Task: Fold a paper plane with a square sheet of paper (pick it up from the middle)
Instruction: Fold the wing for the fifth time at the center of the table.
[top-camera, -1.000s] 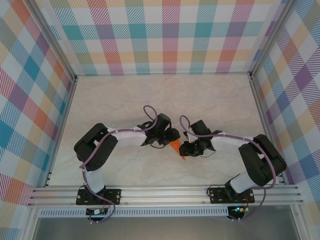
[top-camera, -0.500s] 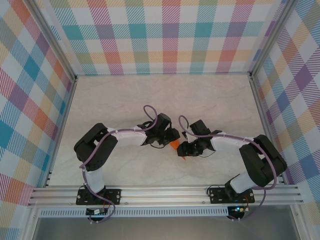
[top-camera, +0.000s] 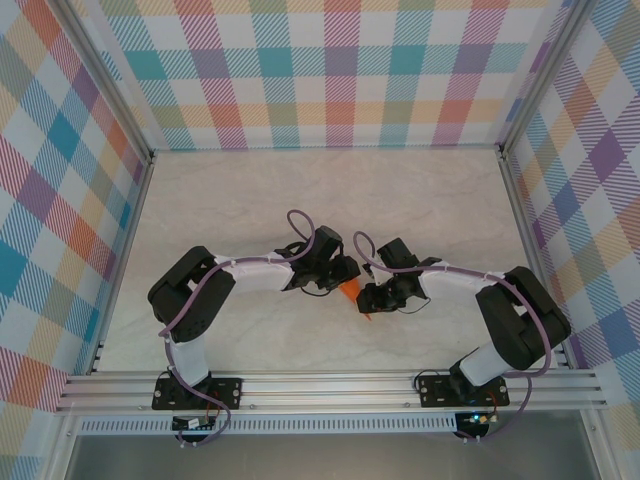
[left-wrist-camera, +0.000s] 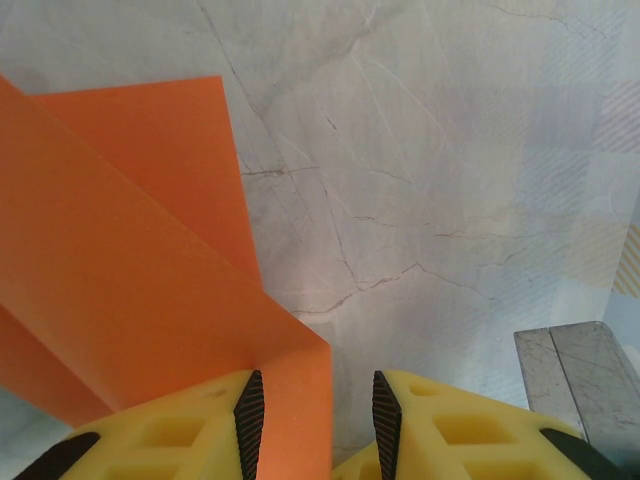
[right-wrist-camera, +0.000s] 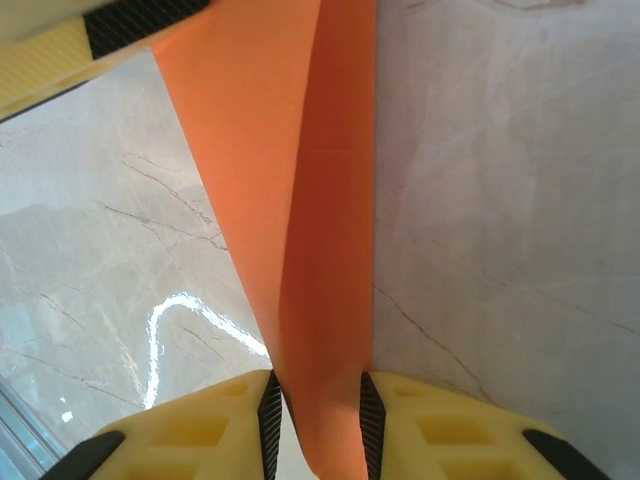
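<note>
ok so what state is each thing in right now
orange paper: folded into a narrow creased wedge, running between the two grippers
right gripper: partly open around the paper's narrow end, a pad on each side
left gripper: jaws partly open, a paper corner in the gap against one pad, bare table showing beside it

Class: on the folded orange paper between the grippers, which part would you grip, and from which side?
Grip the orange paper at its narrow end, pads on the two faces either side of the centre crease, where it looks stiffest. Come along the crease from that end, as the right gripper sits. The wide flaps by the left gripper may flex.
</note>
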